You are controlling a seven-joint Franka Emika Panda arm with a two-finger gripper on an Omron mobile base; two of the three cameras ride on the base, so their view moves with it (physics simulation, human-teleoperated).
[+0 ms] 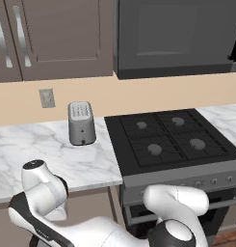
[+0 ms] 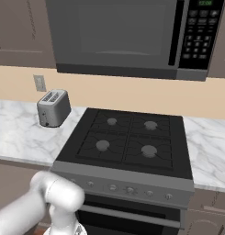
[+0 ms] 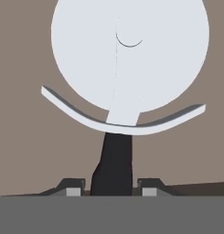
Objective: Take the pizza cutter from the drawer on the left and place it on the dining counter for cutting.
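No legible brand or wording anywhere: microwave (image 2: 132,36) keypad and green display at 1 o'clock of the right base view too small to read, toaster (image 1: 81,123) unmarked. White arm (image 1: 175,202) folded low in front of the black stove (image 1: 172,140), elbow by the oven front, forearm reaching left to the wrist in front of the left counter in the left base view; same arm rising from 7 o'clock in the right base view. In the hand view, claw (image 3: 111,188) pointing straight along the pizza cutter (image 3: 129,50): dark handle running between the two finger tips (image 3: 73,188) at 6 o'clock, pale round wheel spreading toward 12 o'clock, curved guard crossing just below it. Jaws narrow, still open around the handle, tips clear of its two sides. Behind the cutter, flat taupe-brown surface, too close to tell whether drawer or cabinet front. On the marble worktop (image 1: 52,154), toaster standing upright at 9 o'clock of the stove, wall outlet (image 1: 46,98) above it, brown wall cabinets (image 1: 61,38) at 11 o'clock.
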